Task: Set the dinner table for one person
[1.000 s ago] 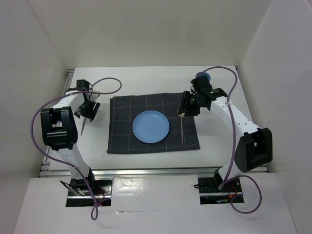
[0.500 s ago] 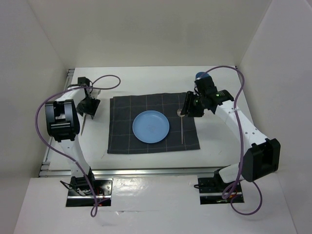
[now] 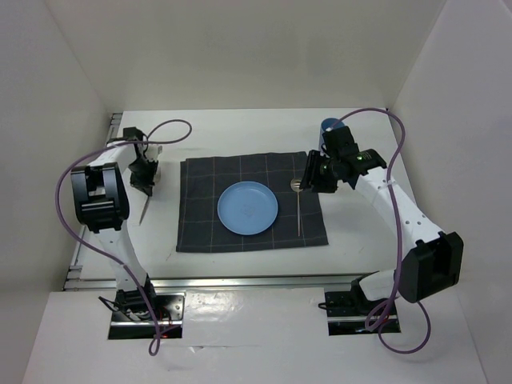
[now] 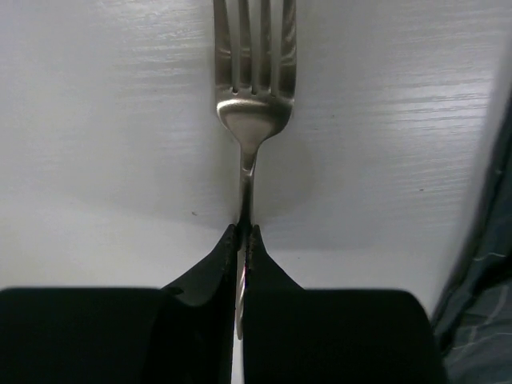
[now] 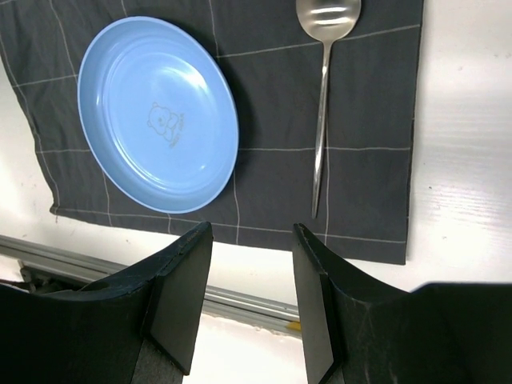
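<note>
On the white dinner table lies a dark grey checked cloth with a blue plate in its middle and a spoon to the plate's right. Left of the cloth, a metal fork lies on the bare tabletop. My left gripper is shut on the fork's neck, and the handle sticks out toward the near edge. Above the spoon's bowl, my right gripper hangs open with nothing between its fingers. A blue cup stands behind the right wrist, partly hidden.
Thin metal rails run along the near edge and the left edge of the table. White walls close in the back and both sides. The right arm's purple cable arcs over the table's right side.
My left gripper has closed on the fork's neck. The right gripper has drifted slightly right and up, staying open above the spoon's bowl.
</note>
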Available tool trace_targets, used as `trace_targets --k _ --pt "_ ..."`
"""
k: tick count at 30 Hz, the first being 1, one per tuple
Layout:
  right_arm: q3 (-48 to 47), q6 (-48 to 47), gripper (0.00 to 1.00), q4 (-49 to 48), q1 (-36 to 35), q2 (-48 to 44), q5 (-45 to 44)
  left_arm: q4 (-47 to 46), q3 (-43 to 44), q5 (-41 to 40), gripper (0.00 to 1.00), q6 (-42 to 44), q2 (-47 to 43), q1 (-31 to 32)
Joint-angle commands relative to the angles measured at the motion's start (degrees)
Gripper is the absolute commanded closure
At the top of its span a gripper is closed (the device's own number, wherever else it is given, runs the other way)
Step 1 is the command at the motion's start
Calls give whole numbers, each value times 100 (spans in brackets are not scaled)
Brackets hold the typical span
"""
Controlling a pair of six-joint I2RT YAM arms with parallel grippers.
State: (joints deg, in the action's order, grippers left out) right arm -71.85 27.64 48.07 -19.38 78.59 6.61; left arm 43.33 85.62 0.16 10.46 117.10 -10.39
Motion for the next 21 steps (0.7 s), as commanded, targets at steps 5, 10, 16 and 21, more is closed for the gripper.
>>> trace_targets --k 5,10,16,21 --pt "-74 22 48 132 -31 -230 -195 105 -28 529 100 -1606 -1407 2" --pt "-188 22 46 79 -31 -116 -195 -141 -362 81 100 -2678 -2410 282" --pt "-241 22 46 131 -31 -63 -195 561 -328 -333 100 -3594 -2280 1609" --pt "-356 22 46 307 -31 -63 -370 562 -274 -929 100 -3920 -2068 2558"
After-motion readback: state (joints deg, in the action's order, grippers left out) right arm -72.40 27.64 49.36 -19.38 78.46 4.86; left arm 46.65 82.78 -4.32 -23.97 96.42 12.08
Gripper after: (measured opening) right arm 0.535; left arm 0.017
